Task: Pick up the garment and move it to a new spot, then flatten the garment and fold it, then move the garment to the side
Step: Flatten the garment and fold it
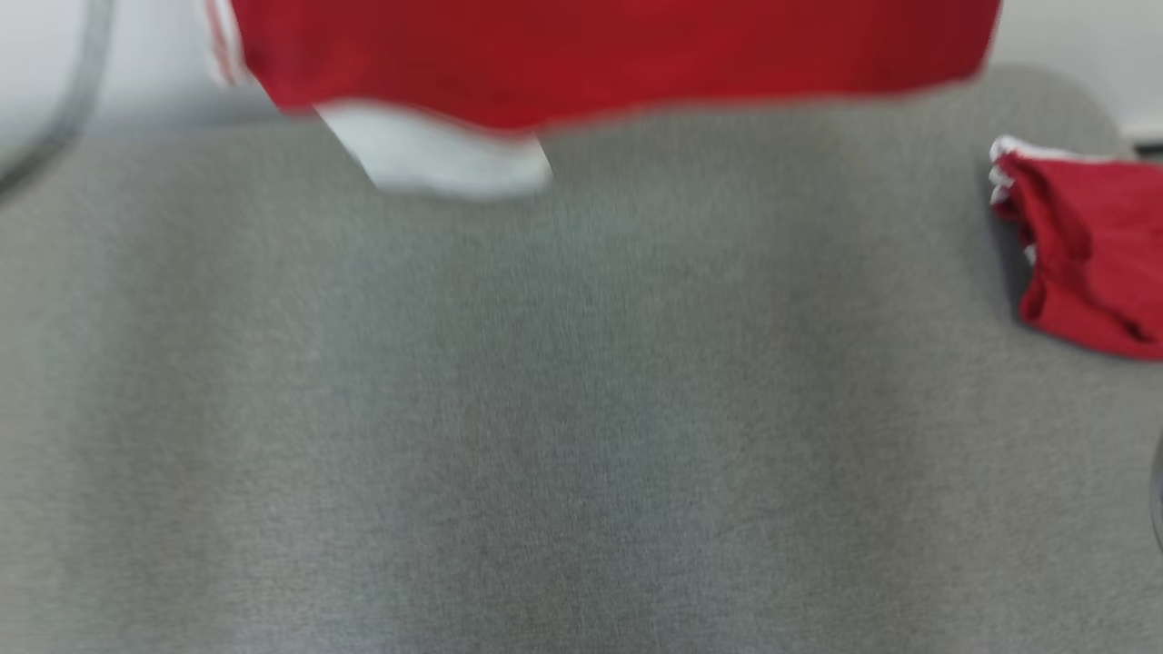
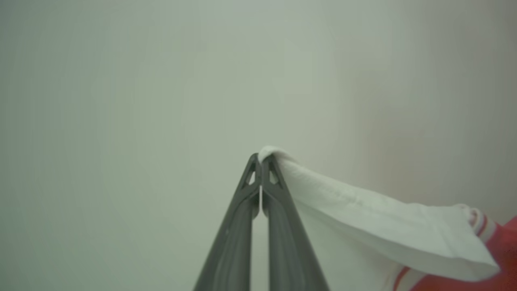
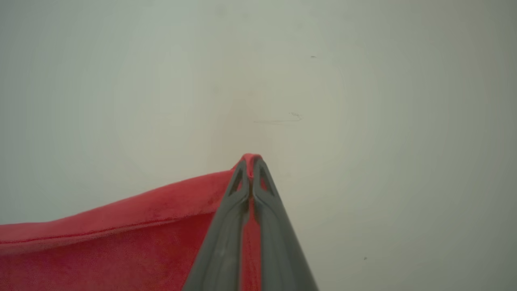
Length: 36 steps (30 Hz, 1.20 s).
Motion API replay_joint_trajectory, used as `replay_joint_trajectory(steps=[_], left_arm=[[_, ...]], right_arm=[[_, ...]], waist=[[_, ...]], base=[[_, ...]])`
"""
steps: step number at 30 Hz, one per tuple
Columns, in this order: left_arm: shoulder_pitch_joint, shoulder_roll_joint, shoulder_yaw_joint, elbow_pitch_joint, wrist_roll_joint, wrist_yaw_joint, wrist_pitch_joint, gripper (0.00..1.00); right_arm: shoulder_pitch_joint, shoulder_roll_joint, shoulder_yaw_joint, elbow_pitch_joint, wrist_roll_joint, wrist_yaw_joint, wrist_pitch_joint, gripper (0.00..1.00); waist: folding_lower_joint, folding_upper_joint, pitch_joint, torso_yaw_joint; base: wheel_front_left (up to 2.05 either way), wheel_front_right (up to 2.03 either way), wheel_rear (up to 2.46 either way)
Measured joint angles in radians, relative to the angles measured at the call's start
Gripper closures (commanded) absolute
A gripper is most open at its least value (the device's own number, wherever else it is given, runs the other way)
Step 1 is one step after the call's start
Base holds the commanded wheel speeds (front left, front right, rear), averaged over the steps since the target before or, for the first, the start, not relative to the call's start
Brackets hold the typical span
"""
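The garment [image 1: 600,54] is red with white trim and hangs blurred across the top of the head view, above the grey surface [image 1: 581,409]; a white part [image 1: 436,154] droops lowest at its left. In the left wrist view my left gripper [image 2: 260,159] is shut on a white edge of the garment [image 2: 363,214], which trails off to the right toward red cloth. In the right wrist view my right gripper [image 3: 251,161] is shut on a red edge of the garment [image 3: 121,234], which stretches away to the left. Both wrist views face a pale wall.
A second red cloth with white trim [image 1: 1086,254] lies crumpled at the right edge of the grey surface. A pale wall runs behind the surface, and a grey curved bar [image 1: 68,91] shows at the upper left.
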Motion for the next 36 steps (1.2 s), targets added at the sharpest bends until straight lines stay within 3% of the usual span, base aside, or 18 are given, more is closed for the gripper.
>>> replay_joint_trajectory(steps=[5,8,14,17,19,23,30,36], left_arm=[[-0.107,0.024,0.027,0.054,0.063,0.019,-0.092,1.0],[-0.102,0.002,0.11,-0.029,0.052,0.011,-0.094,1.0],[0.094,-0.018,0.224,-0.12,-0.002,-0.011,-0.095,1.0],[0.209,-0.034,0.182,-0.208,-0.097,-0.015,-0.095,1.0],[0.312,-0.02,0.142,-0.279,-0.161,-0.017,-0.095,1.0],[0.523,0.062,0.109,-0.422,-0.284,-0.017,-0.095,1.0],[0.981,0.156,0.101,-0.611,-0.453,-0.017,-0.095,1.0],[1.332,0.162,0.129,-0.705,-0.498,0.019,-0.095,1.0]], right_arm=[[-0.104,0.037,-0.011,0.116,-0.062,0.0,-0.136,1.0],[-0.148,0.051,0.008,0.183,-0.071,0.0,-0.192,1.0],[-0.108,0.068,0.091,0.289,-0.022,0.0,-0.264,1.0],[-0.045,0.053,0.132,0.3,0.017,0.0,-0.283,1.0],[0.003,0.035,0.167,0.287,0.048,0.0,-0.291,1.0],[0.141,-0.011,0.22,0.212,0.129,0.0,-0.297,1.0],[0.487,-0.126,0.254,0.029,0.269,0.0,-0.3,1.0],[0.8,-0.167,0.24,-0.103,0.334,0.0,-0.3,1.0]], waist=[[0.0,0.0,0.096,-0.008],[0.0001,0.0002,0.167,-0.011],[0.0003,0.0003,0.29,0.0],[0.0001,0.0003,0.324,0.017],[-0.0001,0.0003,0.332,0.03],[-0.0001,0.0002,0.317,0.048],[-0.0005,0.0,0.223,0.066],[-0.0008,-0.0003,0.117,0.057]], base=[[0.0,0.0,0.0],[0.0,0.0,0.0],[0.0,0.0,0.0],[0.0,0.0,0.0],[0.0,0.0,0.0],[0.0,0.0,0.0],[0.0,0.0,0.0],[0.0,0.0,0.0]])
